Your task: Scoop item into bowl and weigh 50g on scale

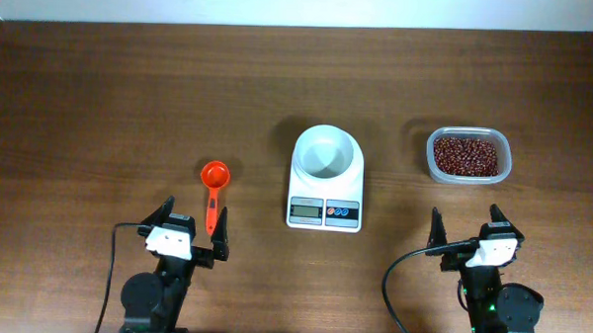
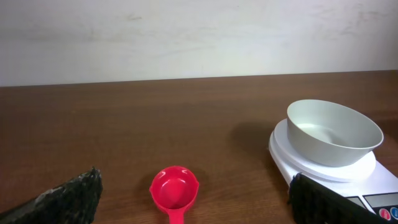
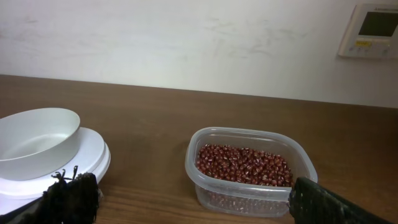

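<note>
1. Starting at the left, the left gripper (image 1: 196, 214) hovers above the table's near edge with its fingers spread wide, pinching nothing.
2. A red scoop (image 1: 213, 191) lies on the table (image 1: 81, 100). Its empty cup points away from the robot, and the end of its handle lies lower than those spread fingers.
3. At centre stands the white scale (image 1: 323, 214), display and buttons toward the robot. The white bowl (image 1: 326, 153) rests on its platform and is empty.
4. Further right, well apart from the scale, a clear plastic tub (image 1: 504, 166) holds the reddish-brown beans (image 1: 465, 156), which cover its bottom.
5. The right gripper (image 1: 465, 216) sits on the near side of the tub, fingers likewise spread, holding nothing.
6. The left wrist view shows the scoop's hollow and the bowl's side, but not the tub.
7. The right wrist view shows the tub's see-through wall, the beans and part of the bowl, but not the scoop. It alone shows a wall panel (image 3: 376, 31) with a small screen.
8. The overhead view alone shows the scale's whole display, too small to read.
</note>
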`<state>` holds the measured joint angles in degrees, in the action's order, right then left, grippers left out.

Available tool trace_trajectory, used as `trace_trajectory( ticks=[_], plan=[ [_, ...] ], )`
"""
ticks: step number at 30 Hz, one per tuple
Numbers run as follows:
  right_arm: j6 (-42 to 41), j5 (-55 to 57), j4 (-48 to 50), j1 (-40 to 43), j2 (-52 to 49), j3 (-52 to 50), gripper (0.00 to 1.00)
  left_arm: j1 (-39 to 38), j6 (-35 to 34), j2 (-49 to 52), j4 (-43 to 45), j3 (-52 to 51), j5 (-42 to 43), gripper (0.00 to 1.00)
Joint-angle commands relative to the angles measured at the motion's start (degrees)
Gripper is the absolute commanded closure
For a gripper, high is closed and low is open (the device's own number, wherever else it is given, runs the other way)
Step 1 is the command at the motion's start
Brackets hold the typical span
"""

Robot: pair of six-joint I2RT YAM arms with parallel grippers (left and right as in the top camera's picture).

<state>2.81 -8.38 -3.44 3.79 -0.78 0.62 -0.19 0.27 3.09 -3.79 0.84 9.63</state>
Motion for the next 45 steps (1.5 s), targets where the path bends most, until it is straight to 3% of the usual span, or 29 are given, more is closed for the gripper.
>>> trace_trajectory(
  ticks=[1,10,22,32,45],
  plan=[
    [-0.3,0.5,-0.4,-0.4,0.6,-0.3,0.01,0.5,0.9,-0.5,0.3,-0.1,-0.4,0.01],
    [-0.3,0.5,-0.4,-0.4,0.6,-0.3,0.01,0.5,0.9,-0.5,-0.5,3.6,-0.2,0.01],
    [-0.3,0.5,-0.4,-0.4,0.6,-0.3,0.01,0.5,0.9,4.2,-15.4,20.3,-0.2,0.01],
    [-0.3,0.5,-0.4,-0.4,0.6,-0.3,0.01,0.5,1.1,22.3,-23.0,36.6,-0.2,0.01],
    [-0.3,0.5,-0.4,-0.4,0.6,-0.3,0.01,0.5,4.6,60.1,-40.0,60.8,-1.0,0.01]
  ],
)
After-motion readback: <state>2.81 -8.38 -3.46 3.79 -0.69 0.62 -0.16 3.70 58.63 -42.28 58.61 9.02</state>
